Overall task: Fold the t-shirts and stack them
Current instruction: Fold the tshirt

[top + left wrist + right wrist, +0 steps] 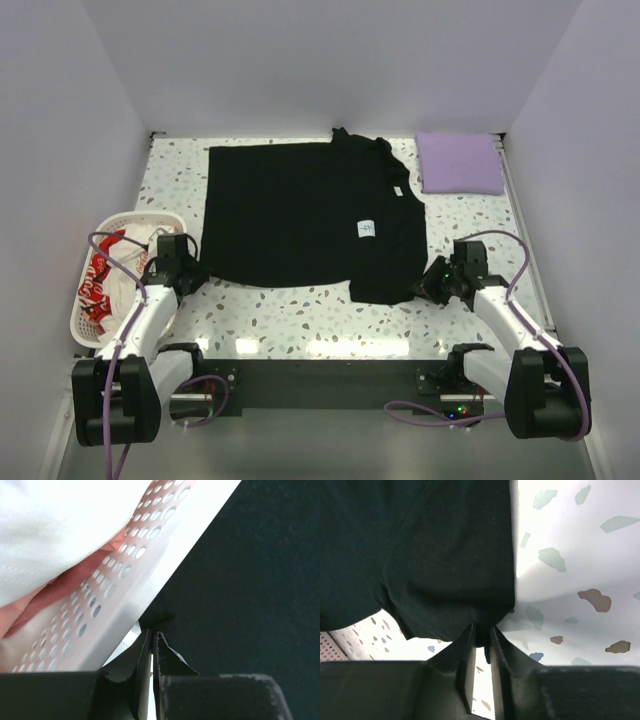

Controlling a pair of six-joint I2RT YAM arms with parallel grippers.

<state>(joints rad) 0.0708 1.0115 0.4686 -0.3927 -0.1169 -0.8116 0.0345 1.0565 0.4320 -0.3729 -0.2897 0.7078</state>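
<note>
Top external: L gripper (pixel 197 272), R gripper (pixel 422 285) on black tee (pixel 300 215)

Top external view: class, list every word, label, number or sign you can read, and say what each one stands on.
White tag on the black t-shirt: a dark mark, too small to read.
Red lettering on the white t-shirt in the basket: crumpled and too small to read.
Both wrist views: no text at all.
</note>
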